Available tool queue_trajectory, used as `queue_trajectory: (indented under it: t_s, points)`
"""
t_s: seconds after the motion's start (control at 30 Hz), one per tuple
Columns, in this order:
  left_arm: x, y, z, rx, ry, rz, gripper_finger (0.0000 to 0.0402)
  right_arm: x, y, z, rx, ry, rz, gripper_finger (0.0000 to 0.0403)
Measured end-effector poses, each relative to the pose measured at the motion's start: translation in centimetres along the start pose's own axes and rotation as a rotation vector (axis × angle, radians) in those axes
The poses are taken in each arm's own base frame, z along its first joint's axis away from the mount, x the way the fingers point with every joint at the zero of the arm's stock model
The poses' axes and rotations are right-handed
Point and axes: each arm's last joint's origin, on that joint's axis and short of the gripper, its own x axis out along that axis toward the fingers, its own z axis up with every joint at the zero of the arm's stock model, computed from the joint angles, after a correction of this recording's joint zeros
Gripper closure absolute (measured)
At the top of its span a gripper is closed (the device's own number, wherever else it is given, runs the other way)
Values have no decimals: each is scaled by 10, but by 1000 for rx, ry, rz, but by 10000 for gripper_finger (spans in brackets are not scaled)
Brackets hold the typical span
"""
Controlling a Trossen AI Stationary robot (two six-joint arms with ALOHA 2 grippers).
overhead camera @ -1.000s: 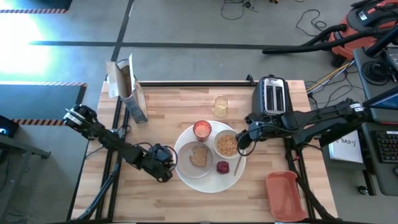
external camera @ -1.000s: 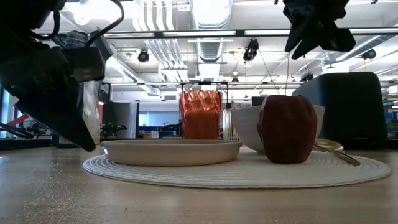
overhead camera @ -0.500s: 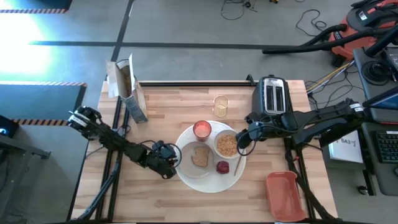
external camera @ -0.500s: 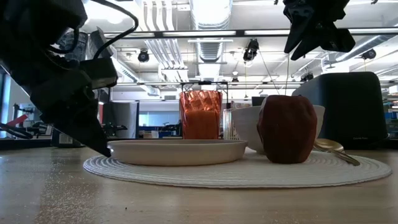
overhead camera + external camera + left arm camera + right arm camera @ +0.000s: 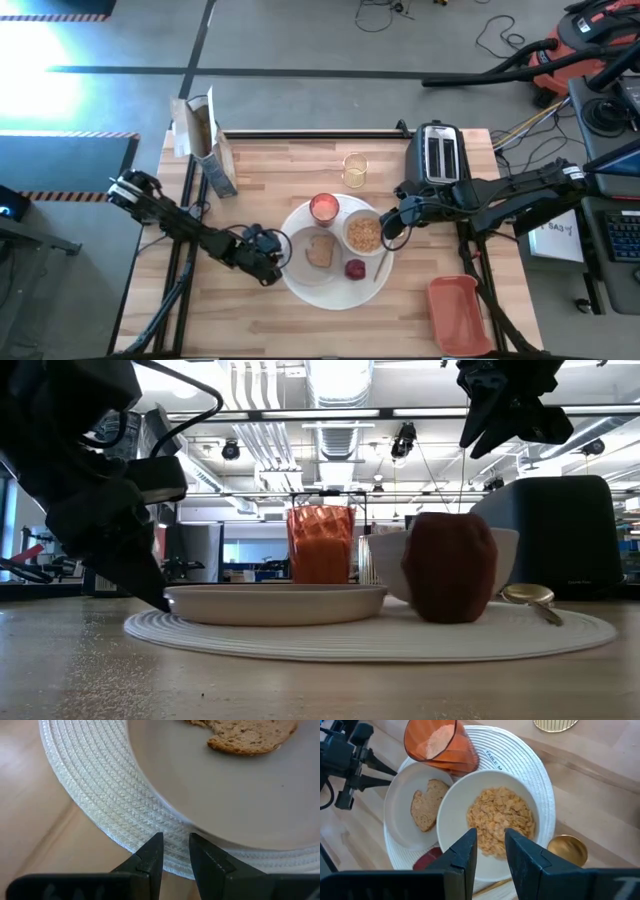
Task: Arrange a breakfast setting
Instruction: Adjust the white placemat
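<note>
A large round white woven plate (image 5: 335,297) lies flat mid-table. On it rest a smaller white plate (image 5: 300,265) with a brown toast slice (image 5: 320,250), a white bowl (image 5: 364,232) of cereal, a pink-red cup (image 5: 325,208), a dark-red fruit (image 5: 356,268) and a gold spoon (image 5: 383,262). My left gripper (image 5: 274,262) is down at the table, part shut, pressing on the woven plate's left rim. My right gripper (image 5: 386,228) hangs above the bowl's right side (image 5: 491,842), part open and empty. My left gripper presses on the woven plate's left rim (image 5: 175,836) with its two fingers. The fingers (image 5: 150,857) come slanting down from the table's left, with only their tips at the rim. The woven plate lies flat on the table (image 5: 300,640) with everything on it.
A dark toaster (image 5: 437,155) stands at the far right. An open cereal box (image 5: 205,140) stands at the far left, with a small glass (image 5: 354,170) between them. A pink-red tray (image 5: 460,315) lies at the near right corner. Bare wood shows near and to the left.
My left gripper has gone toward the table's right edge to the woven plate's left rim and pressed down on it. It has then drawn the plate a little toward the table's left edge; the cup, bowl, fruit and spoon have slid along with it.
</note>
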Motion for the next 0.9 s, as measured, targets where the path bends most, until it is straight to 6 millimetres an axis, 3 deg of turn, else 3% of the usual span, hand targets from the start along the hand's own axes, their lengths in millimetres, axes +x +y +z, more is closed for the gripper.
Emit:
queue_trajectory:
  t_s: [0.23, 0.6, 0.9]
  points:
    - [-7, 10, -4, -9, 68, 76, 324, 0, 0, 0, 0, 0, -1, 312]
    - [-28, 16, -7, -21, 152, 50, 324, 1, -1, -1, 7, 5, -11, 312]
    - [-39, 8, 9, -16, 43, 23, 324, 16, -19, -15, 63, 171, -312, 312]
